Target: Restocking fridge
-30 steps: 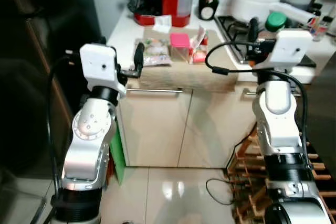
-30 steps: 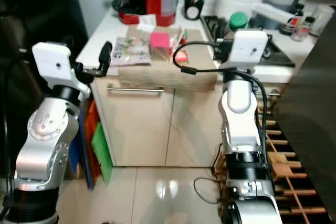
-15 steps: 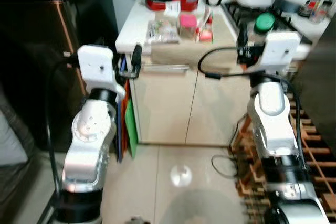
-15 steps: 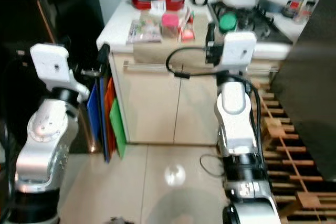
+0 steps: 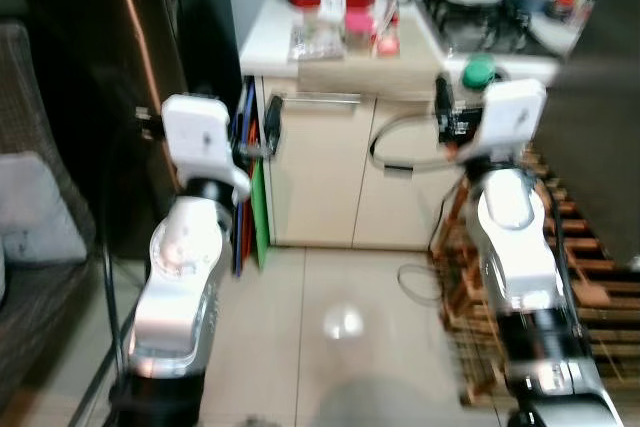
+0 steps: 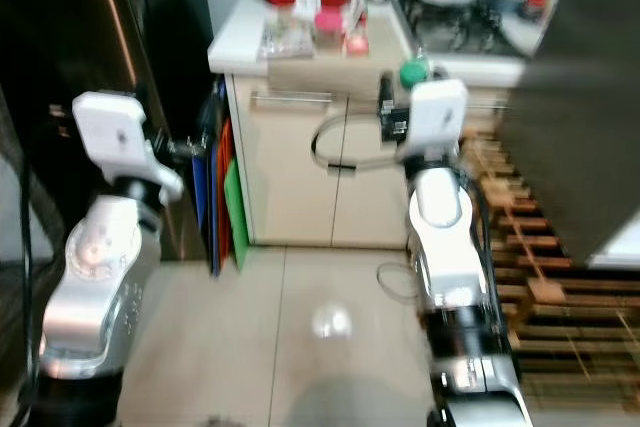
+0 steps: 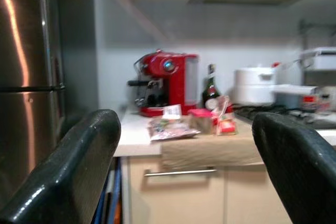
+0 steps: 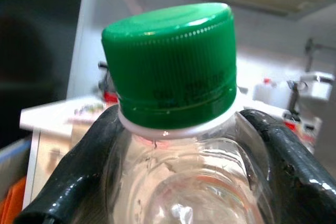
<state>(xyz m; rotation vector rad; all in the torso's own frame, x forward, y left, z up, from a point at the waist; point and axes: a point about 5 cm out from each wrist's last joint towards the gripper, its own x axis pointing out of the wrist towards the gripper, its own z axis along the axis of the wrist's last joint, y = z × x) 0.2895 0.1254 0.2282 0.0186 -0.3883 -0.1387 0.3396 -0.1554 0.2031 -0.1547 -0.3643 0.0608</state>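
Right gripper [image 8: 173,156] clamped on a green-capped bottle [image 8: 170,66], left gripper [image 7: 184,166] spread empty (fridge [image 5: 100,67] beside the worktop's [image 5: 270,42] left edge): best carried upright.

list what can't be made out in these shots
- Bottle: its lower body is cut off by the right wrist view's edge, sides covered by the right gripper fingers.
- Packets on the counter: head views blurred, labels unreadable.
- Fridge: cut off; door state unclear.

Bare floor [image 5: 330,287] lies open ahead; cabinet [image 5: 345,172] blocks beyond, dark fridge [image 5: 110,67] on the left, wooden rack [image 5: 590,287] on the right.
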